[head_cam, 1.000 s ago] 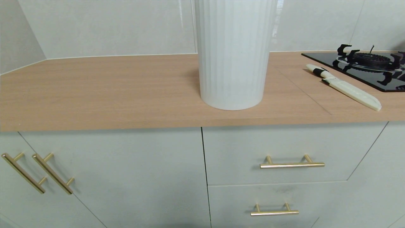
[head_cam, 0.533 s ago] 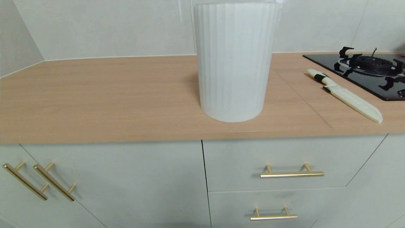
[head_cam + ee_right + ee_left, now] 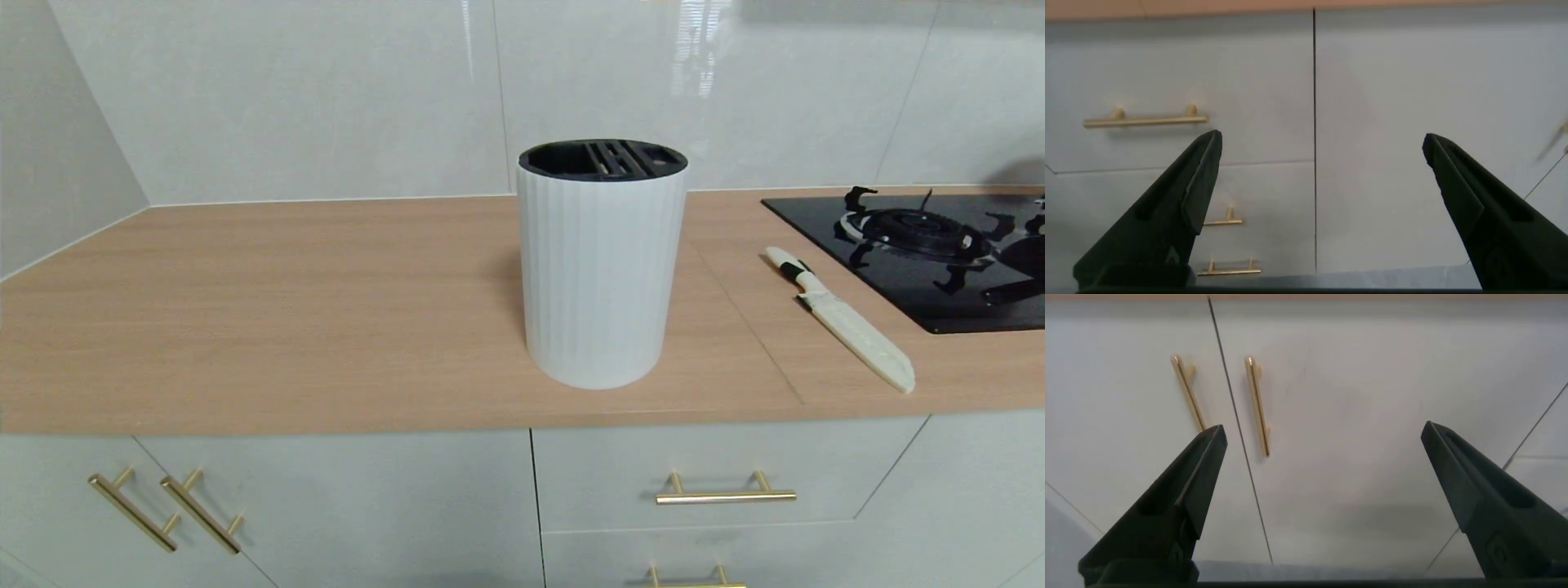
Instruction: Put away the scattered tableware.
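Observation:
A tall white ribbed knife holder (image 3: 602,269) with a black slotted top stands near the front edge of the wooden countertop (image 3: 286,318). To its right a cream-coloured knife (image 3: 841,319) with a black band on its handle lies flat on the counter, blade toward the front edge. My left gripper (image 3: 1323,441) is open below counter level, facing the white cabinet doors (image 3: 1355,433). My right gripper (image 3: 1321,155) is open too, facing the drawer fronts (image 3: 1192,98). Both hold nothing.
A black gas hob (image 3: 922,253) with a burner grate sits at the back right, close to the knife's handle. Gold bar handles (image 3: 725,493) run along the drawers and cabinet doors under the counter. A tiled wall (image 3: 326,98) backs the counter.
The whole head picture has shifted: the camera has risen, so the holder's black top and more of the wall now show. Nothing on the counter has moved.

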You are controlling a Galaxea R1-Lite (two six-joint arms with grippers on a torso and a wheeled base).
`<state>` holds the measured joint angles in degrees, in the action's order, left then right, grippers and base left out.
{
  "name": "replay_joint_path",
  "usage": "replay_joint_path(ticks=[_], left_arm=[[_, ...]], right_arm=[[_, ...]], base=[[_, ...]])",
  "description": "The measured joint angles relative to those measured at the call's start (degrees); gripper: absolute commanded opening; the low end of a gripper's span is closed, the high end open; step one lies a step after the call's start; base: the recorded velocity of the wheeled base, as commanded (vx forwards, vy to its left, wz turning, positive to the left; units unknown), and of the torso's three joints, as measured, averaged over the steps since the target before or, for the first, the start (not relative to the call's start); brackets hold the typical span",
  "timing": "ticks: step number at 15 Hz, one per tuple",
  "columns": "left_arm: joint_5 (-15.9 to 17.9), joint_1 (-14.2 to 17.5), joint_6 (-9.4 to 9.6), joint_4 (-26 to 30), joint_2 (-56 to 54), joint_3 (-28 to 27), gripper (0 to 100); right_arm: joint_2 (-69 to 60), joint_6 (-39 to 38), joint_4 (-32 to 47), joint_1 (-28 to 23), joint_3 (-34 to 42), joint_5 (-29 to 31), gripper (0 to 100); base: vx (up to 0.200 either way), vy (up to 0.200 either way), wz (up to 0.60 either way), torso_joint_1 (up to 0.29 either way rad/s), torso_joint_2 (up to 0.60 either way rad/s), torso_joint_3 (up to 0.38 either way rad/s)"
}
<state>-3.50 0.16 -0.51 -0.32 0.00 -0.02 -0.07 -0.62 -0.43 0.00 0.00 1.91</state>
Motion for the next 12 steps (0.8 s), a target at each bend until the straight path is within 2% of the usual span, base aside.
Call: replay_joint_path(ticks=[12], left_arm=[[0.00,0.05,0.00,-0.01,0.00,-0.05,100]], right_arm=[[0.00,0.00,0.00,0.00,0.00,0.02,100]], base=[[0.000,0.000,0.00,0.217,-0.51,-0.289]])
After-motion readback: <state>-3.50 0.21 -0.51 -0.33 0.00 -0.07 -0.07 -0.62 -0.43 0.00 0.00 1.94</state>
